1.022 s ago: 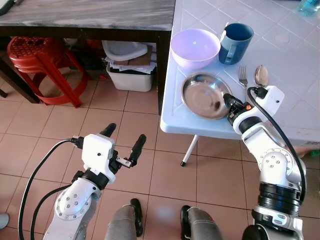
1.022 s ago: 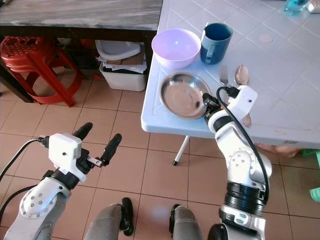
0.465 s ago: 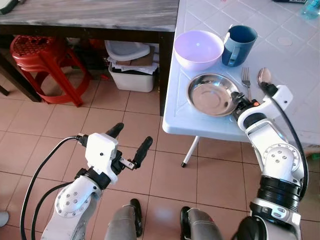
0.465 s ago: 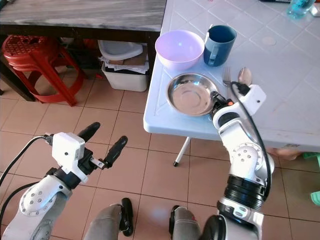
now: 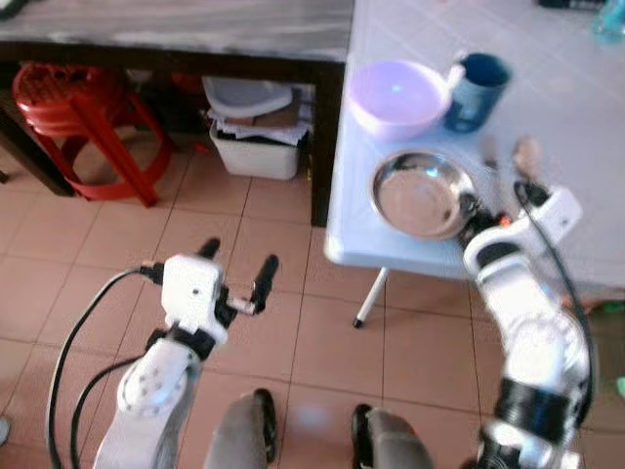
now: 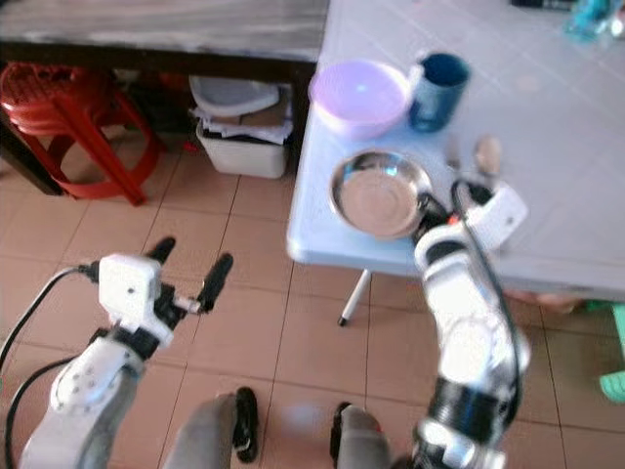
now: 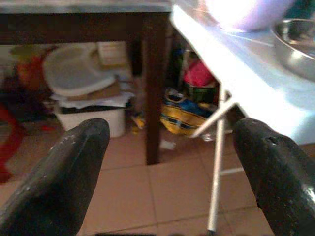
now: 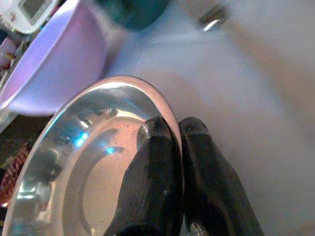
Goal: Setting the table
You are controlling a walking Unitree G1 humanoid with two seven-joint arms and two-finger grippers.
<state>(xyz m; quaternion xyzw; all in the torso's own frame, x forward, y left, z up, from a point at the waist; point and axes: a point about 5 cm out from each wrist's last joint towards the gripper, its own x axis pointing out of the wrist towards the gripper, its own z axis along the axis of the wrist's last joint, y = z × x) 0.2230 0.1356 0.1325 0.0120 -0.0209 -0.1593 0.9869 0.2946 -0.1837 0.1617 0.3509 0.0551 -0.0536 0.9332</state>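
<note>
Your right gripper (image 8: pixel 170 130) has stayed clamped on the near rim of the steel plate (image 5: pixel 418 193) while the camera has drifted; the plate is moving with the gripper over the white table (image 5: pixel 586 107). Its fingers (image 8: pixel 152 187) are pinched tight over that rim. Behind the plate sit the lilac bowl (image 5: pixel 395 96) and blue mug (image 5: pixel 477 78). Your left gripper (image 5: pixel 234 278) hangs over the floor, fingers spread wide, holding nothing.

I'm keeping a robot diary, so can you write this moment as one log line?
right gripper: shut on steel plate rim | left gripper: open, over floor | plate beside purple bowl, blue mug | table setting unfinished
</note>
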